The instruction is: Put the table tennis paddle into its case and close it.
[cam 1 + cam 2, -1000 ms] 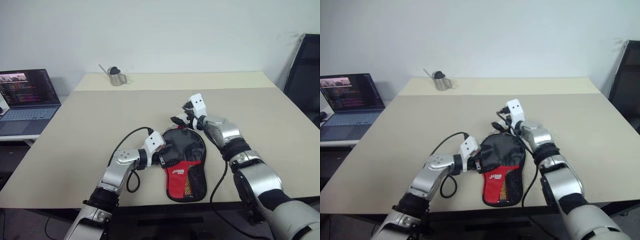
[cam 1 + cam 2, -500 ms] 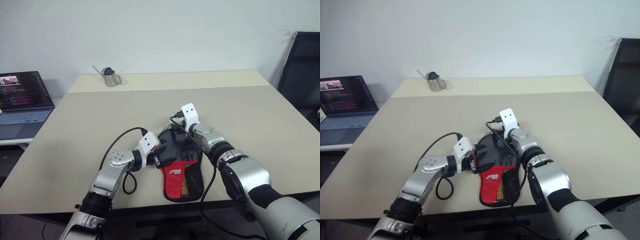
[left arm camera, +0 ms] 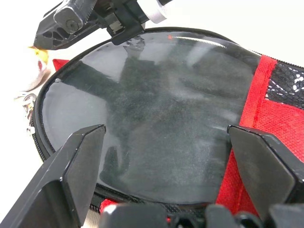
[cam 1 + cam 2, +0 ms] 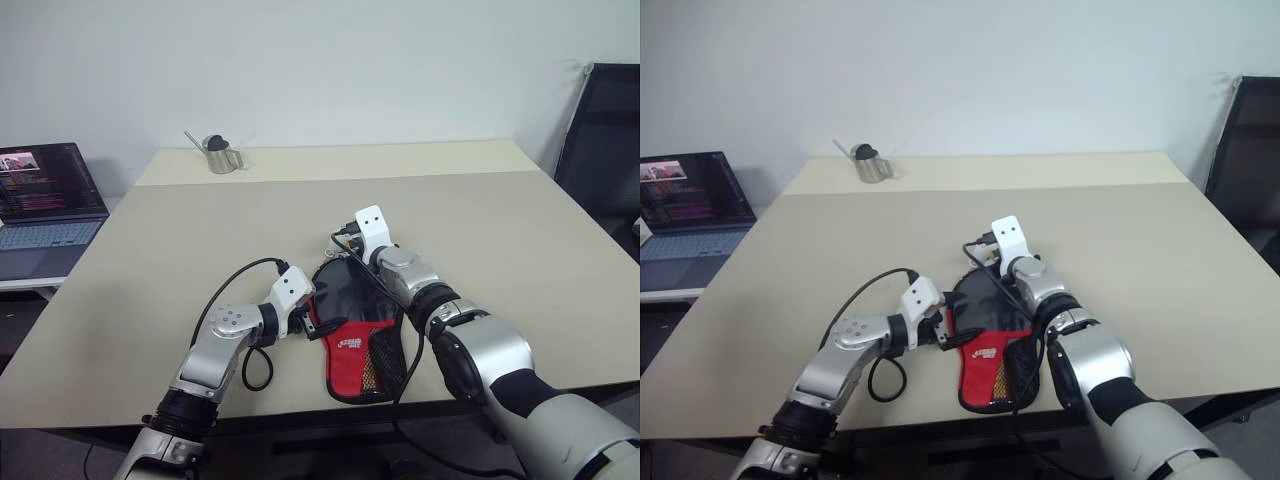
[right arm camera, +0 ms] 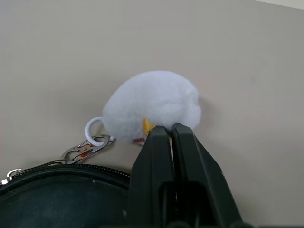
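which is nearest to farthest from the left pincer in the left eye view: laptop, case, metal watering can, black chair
From the left pincer:
1. case, right beside it on the table.
2. metal watering can, at the table's far left end.
3. laptop, off the table's left side.
4. black chair, beyond the table's right edge.

My workspace: a beige table against a plain white wall.

In front of me the table [image 4: 200, 230] runs wide and pale, with a seam across its far part where a second, lighter slab [image 4: 400, 158] meets the first. A small metal watering can [image 4: 216, 155] stands on that far slab near the wall [image 4: 320, 60], which is bare and evenly lit. To my left, on a lower white surface beside the table, an open laptop [image 4: 45, 195] shows a dark screen with coloured lines. To my right, a black chair [image 4: 605, 140] stands near the table's edge.
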Action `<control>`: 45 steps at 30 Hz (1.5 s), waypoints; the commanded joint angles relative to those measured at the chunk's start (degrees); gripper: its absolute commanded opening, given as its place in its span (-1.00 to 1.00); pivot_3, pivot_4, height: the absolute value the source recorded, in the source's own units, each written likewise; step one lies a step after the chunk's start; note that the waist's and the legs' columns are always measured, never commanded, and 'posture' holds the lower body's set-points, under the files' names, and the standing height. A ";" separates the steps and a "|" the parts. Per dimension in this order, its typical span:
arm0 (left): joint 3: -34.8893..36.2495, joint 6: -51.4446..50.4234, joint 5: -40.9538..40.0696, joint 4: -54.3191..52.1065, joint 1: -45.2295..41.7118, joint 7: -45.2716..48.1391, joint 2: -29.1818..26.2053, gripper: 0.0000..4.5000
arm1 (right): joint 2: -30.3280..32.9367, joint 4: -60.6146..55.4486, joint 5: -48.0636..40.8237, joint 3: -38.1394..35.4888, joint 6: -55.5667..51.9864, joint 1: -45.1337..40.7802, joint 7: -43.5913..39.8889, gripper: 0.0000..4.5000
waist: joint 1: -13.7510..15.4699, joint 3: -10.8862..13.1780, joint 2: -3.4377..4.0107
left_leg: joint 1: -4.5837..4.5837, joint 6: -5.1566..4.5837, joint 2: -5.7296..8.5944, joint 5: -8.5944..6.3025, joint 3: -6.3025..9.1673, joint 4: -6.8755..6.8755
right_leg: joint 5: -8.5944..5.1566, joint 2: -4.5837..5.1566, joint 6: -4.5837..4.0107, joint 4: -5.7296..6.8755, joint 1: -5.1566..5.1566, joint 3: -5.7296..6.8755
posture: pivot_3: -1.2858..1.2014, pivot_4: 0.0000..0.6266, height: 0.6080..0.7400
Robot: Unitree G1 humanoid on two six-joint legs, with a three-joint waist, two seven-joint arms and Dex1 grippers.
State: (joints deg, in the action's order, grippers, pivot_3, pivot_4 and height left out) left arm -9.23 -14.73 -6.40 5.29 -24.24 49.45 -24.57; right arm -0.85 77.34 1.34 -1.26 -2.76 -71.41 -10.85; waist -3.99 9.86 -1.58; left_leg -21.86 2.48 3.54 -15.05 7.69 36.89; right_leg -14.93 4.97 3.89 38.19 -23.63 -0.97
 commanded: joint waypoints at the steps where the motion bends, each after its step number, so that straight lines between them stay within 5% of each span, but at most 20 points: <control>1: -0.14 0.32 -0.68 -0.85 -1.19 0.23 0.35 1.00 | 0.01 -0.94 0.75 -0.83 1.64 -1.27 0.29 -0.99 | -0.12 0.00 0.00 | 0.00 0.00 0.00 0.00 0.00 0.00 | 0.00 0.00 0.00 0.00 0.00 -0.01 | 0.03 -0.52 1.00; 19: -2.06 3.07 -0.31 5.17 -4.90 1.86 4.03 1.00 | 5.82 -6.81 -1.28 -2.88 0.71 3.47 -4.02 -0.99 | -0.82 0.00 0.00 | 0.00 0.00 0.01 0.00 -0.01 0.03 | 0.00 0.00 0.00 0.02 0.01 0.00 | 0.03 -0.52 1.00; 28: -2.07 4.03 -0.16 6.59 -5.42 2.20 4.80 1.00 | 5.26 -29.73 -6.60 -2.26 -9.94 13.36 -14.00 -0.99 | -0.77 -0.01 0.02 | -0.02 0.00 0.00 0.00 0.01 0.05 | 0.00 0.00 0.00 0.04 0.01 0.01 | 0.03 -0.52 1.00; 31: -1.45 3.72 -0.53 5.84 -5.05 2.35 4.22 1.00 | 7.10 -43.91 -7.87 -0.50 -18.06 20.10 -16.78 -0.71 | -0.64 -0.02 0.03 | -0.02 -0.01 0.01 0.00 0.00 0.07 | 0.00 0.01 0.01 0.04 0.01 0.01 | 0.03 -0.52 1.00; 36: 1.89 1.23 -3.70 0.86 -2.32 3.73 0.95 1.00 | 11.16 -60.65 -9.57 1.81 -29.32 29.03 -19.77 0.04 | -0.51 -0.02 0.04 | -0.03 -0.02 0.01 -0.01 0.00 0.06 | 0.00 0.01 0.01 0.04 0.00 0.00 | 0.03 -0.52 1.00; 45: 6.56 -1.54 -7.85 -2.19 -1.07 4.42 -4.13 1.00 | 13.14 -50.48 -10.52 -0.46 -28.38 25.16 -19.07 0.04 | -0.57 -0.01 0.05 | 0.14 -0.22 0.01 -0.11 -0.03 0.15 | 0.00 0.00 -0.02 0.47 0.02 -0.03 | 0.03 -0.52 1.00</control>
State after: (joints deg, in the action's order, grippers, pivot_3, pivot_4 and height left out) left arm -4.21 -16.34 -13.11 5.08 -24.93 53.58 -27.99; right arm 11.87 25.66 -8.07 -0.50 -32.78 -44.09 -29.56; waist -4.55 9.85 -1.53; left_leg -21.71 2.26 3.56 -15.16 7.67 37.03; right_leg -14.92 4.98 3.86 38.65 -23.61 -0.99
